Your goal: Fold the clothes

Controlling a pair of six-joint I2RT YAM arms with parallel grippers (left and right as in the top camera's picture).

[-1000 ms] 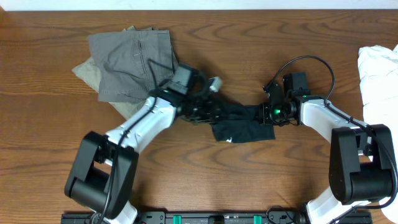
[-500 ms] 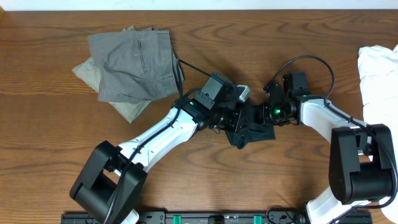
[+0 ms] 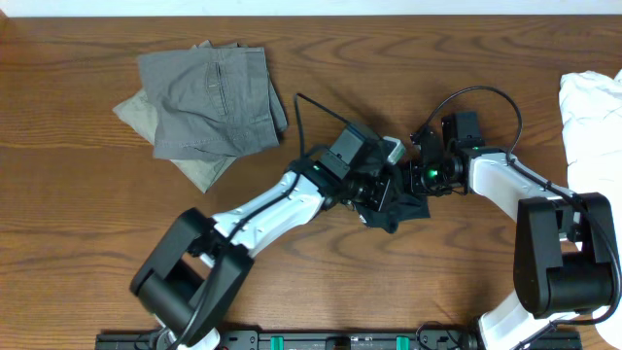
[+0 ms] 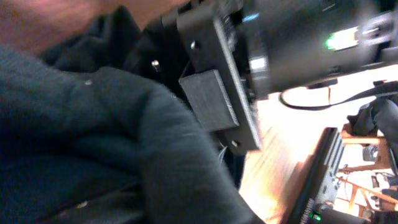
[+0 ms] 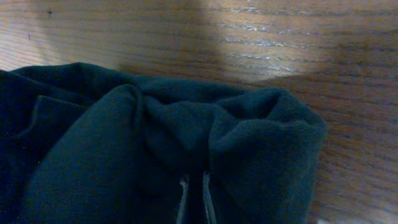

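A dark navy garment (image 3: pixel 397 212) lies bunched at the table's middle, between my two grippers. My left gripper (image 3: pixel 382 191) is over the garment's left part, close against my right gripper (image 3: pixel 420 179). In the left wrist view the dark cloth (image 4: pixel 93 137) fills the left half of the frame and hides the jaws; the right arm's black body (image 4: pixel 249 56) looms just beyond. In the right wrist view my right gripper (image 5: pixel 193 198) is shut on a fold of the garment (image 5: pixel 155 137), with the cloth pinched between the thin fingers.
Folded grey shorts (image 3: pixel 209 92) lie on a khaki piece (image 3: pixel 141 109) at the back left. White cloth (image 3: pixel 591 107) is heaped at the right edge. Bare wooden table (image 3: pixel 97 214) surrounds the arms.
My left gripper has swept right across the table with the garment's left part, bunching it up against the right gripper. The right arm has stayed in place.
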